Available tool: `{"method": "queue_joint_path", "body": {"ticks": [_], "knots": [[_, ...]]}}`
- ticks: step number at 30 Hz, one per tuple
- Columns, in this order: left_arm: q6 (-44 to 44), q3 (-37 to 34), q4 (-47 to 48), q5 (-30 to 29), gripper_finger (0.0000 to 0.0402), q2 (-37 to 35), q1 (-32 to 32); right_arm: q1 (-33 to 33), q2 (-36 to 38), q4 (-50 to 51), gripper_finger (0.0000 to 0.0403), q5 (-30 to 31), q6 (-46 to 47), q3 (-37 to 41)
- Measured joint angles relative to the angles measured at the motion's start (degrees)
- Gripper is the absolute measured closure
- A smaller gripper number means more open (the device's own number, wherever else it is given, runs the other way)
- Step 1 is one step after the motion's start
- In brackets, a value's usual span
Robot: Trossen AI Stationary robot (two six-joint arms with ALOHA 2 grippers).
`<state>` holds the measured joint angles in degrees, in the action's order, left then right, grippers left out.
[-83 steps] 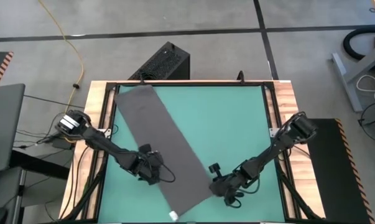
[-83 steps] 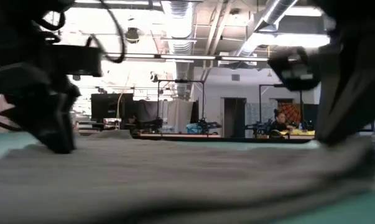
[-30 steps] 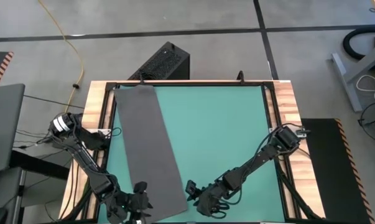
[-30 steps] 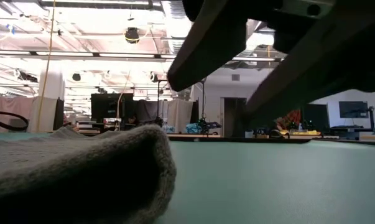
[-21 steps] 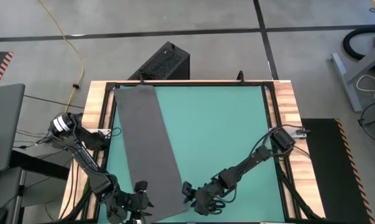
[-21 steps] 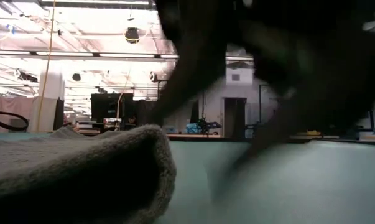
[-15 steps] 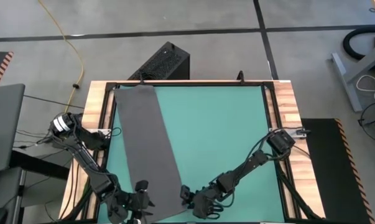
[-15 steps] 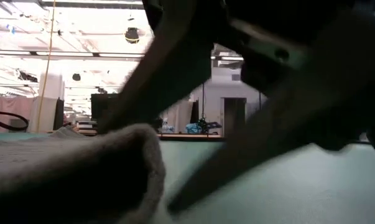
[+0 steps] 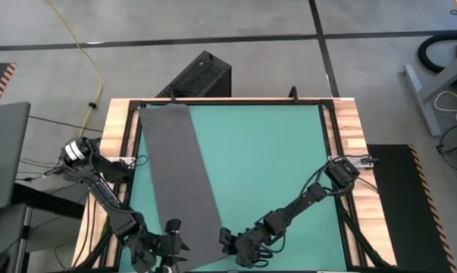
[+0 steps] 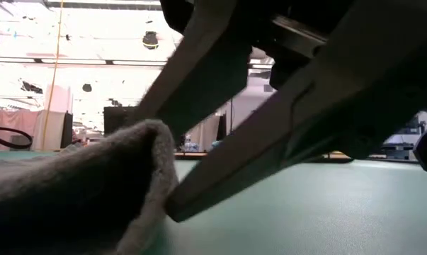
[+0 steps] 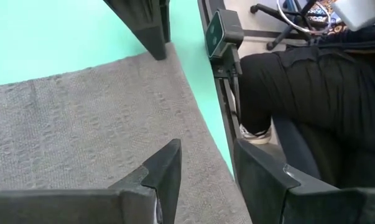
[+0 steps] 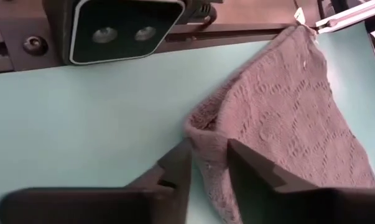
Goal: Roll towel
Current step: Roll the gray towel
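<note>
The dark grey towel point(image 9: 181, 174) lies as a long strip from the table's far left corner to the near edge, flat but for its near right corner. Its white tag point(image 12: 298, 15) shows at the near edge. My right gripper point(image 9: 226, 241) is at that near right corner point(image 12: 206, 134), closing on it. My left gripper point(image 9: 171, 236) is open at the near left corner. In the left wrist view point(image 11: 206, 171) one of its fingers stands over the cloth and the other by the near edge; whether it touches, I cannot tell. My right gripper has the towel's raised near right corner point(image 12: 207, 146) between its two fingers; it is a folded edge of more than one layer. The fingers come in low from the table's right, one finger point(image 10: 199, 191) under the edge and one above. The corner stands curled up; the rest lies flat.
The low camera point(image 12: 122, 31) sits on the near table rail right by both grippers. A person's legs point(image 11: 311, 106) are beyond the near edge. Bare green table point(image 9: 273, 167) spreads to the right of the towel. A black box point(image 9: 201, 76) stands on the floor behind.
My right gripper has gone toward the table's left, up to the towel's near right corner, and its fingers are closing in above and below the edge. That corner has been pushed up and curled; the rest of the towel has stayed flat.
</note>
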<state>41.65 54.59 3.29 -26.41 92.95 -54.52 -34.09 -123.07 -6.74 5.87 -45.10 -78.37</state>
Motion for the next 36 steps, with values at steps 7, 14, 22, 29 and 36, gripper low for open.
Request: {"method": "queue_joint_path", "body": {"ticks": [7,14,22,29,36], "knots": [[-0.52,0.00,-0.22,0.02,0.0265,0.00,0.00,0.14,0.05,-0.51,0.0387,0.28,5.66,0.00],[-1.76,0.02,-1.98,1.02,0.0265,-0.04,0.01,-0.55,3.89,4.90,0.0389,10.83,23.13,0.00],[-0.94,0.09,-6.49,1.01,0.0262,3.04,0.00,-0.21,6.44,8.65,0.0389,12.51,38.05,0.00],[0.43,5.25,-4.41,11.18,0.0244,10.76,-0.02,-0.11,5.70,11.30,0.0389,13.73,42.22,0.06],[-0.50,14.10,11.44,7.82,0.0242,11.24,-0.78,-0.10,5.70,11.06,0.0388,13.81,44.86,0.04]]}}
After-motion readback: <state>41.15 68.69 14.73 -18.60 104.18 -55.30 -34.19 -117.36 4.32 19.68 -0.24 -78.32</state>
